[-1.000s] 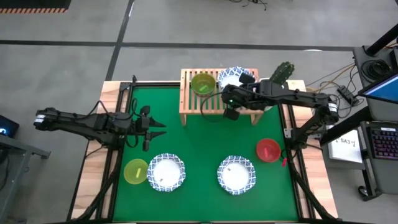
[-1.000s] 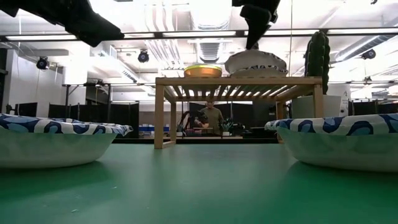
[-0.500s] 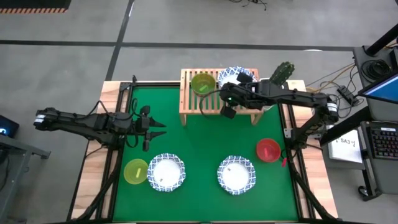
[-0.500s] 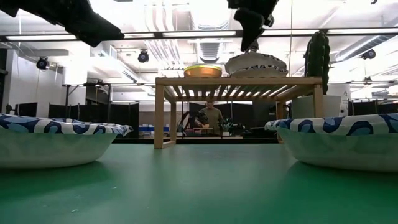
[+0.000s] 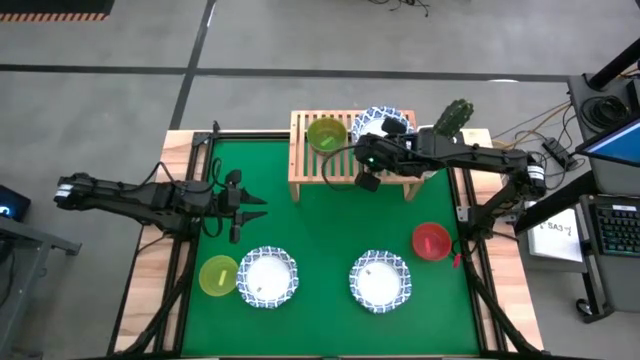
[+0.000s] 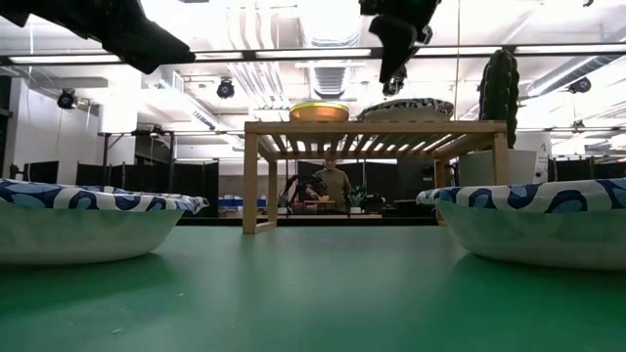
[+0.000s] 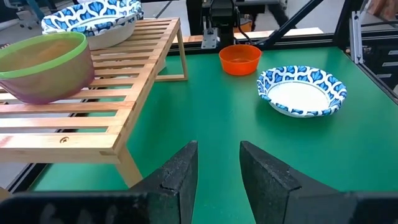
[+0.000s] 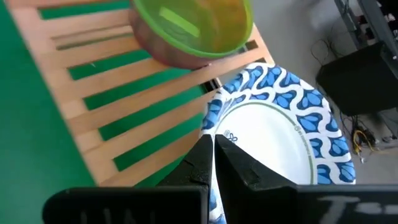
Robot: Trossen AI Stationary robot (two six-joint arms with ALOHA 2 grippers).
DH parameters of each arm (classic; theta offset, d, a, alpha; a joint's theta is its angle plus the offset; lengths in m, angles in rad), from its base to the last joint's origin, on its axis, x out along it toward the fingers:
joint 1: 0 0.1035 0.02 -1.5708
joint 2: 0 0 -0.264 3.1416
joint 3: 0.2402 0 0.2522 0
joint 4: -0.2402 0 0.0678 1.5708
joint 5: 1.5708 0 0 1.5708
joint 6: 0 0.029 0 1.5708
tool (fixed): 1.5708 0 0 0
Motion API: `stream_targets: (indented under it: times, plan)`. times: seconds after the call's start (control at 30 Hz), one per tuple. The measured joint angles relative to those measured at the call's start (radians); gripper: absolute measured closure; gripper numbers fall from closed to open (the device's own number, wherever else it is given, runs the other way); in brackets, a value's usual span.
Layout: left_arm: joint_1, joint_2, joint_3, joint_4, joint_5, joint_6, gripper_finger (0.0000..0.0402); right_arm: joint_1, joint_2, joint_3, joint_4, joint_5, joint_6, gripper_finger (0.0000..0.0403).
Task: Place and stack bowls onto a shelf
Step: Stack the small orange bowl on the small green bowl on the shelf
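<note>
My right gripper [image 5: 366,178] is over the near edge of the light-wood shelf [image 5: 305,160], shut on a white blue-rimmed bowl [image 5: 381,122] that lies on the shelf's right part. To that bowl's left, a green bowl [image 5: 326,133] sits nested in a purple one [image 7: 43,87]. My left gripper [image 5: 256,207] hovers open over the mat's left side, touching nothing. On the mat rest a yellow bowl [image 5: 218,275], two more white bowls [image 5: 267,276] [image 5: 380,281] and a red bowl [image 5: 431,241]. My right gripper pinches the white bowl's rim [image 8: 209,127] on the side facing the green bowl, one finger outside [image 8: 200,160] and one inside the bowl [image 8: 239,169]. The fingers slant down from the table's right side. The bowl lies flat on the shelf's slats.
A potted cactus [image 5: 452,118] stands just right of the shelf. The green mat [image 5: 330,230] has free room in its middle, between the shelf and the near row of bowls. Wooden table edges frame the mat, and a person shows far behind the shelf in the low view.
The right gripper has barely moved. The white bowl, which stood tilted with one side raised, now lies flat on the shelf. The left arm has kept still.
</note>
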Motion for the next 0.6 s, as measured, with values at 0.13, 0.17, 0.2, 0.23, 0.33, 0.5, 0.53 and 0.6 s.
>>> stream_targets:
  times: [0.13,0.17,0.2,0.23,0.33,0.5,0.53,0.6]
  plan:
    - [0.0,0.004,0.0,0.0,0.0,0.0,0.03,0.036,-0.036,0.0,-0.001,-0.054,0.029,0.0394]
    - [0.0,0.006,0.0,0.0,0.0,0.0,0.0299,0.05,-0.046,0.0,-0.002,-0.081,0.047,0.0394]
    - [0.0,0.009,0.0,0.0,0.0,0.0,0.0299,0.063,-0.056,0.0,-0.003,-0.116,0.069,0.0394]
    - [0.0,0.012,0.0,0.0,0.0,0.0,0.0299,0.077,-0.065,0.001,-0.004,-0.163,0.096,0.0394]
    - [0.0,0.022,0.0,0.0,-0.001,0.0,0.0299,0.118,-0.082,0.001,-0.008,-0.325,0.192,0.0394]
    - [0.0,0.04,0.001,0.009,-0.005,0.0,0.0299,0.209,-0.084,-0.013,-0.018,-0.452,0.412,0.0394]
    - [0.0,0.042,0.001,0.009,-0.005,0.0,0.0299,0.229,-0.084,-0.021,-0.018,-0.453,0.457,0.0394]
    - [0.0,0.048,0.001,0.012,-0.006,0.0,0.0299,0.268,-0.08,-0.04,-0.02,-0.454,0.529,0.0391]
